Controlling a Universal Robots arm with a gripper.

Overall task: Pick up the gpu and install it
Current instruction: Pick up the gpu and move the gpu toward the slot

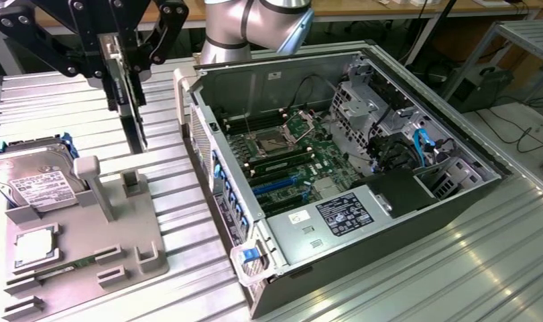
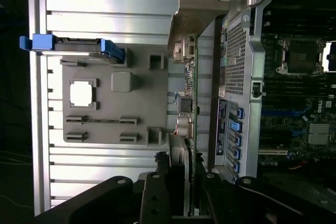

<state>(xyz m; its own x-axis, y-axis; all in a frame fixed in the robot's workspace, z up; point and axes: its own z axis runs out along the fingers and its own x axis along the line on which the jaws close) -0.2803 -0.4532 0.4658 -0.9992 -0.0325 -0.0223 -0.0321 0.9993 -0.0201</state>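
The jaws are pinching the gpu: the gripper clamps the card's upper edge. The gpu hangs edge-on straight below it, its lower end above the grey holder tray and not touching it. In the exterior view the pair sits at about ten o'clock. The open computer case spreads from centre towards three o'clock, and the tray lies at eight.
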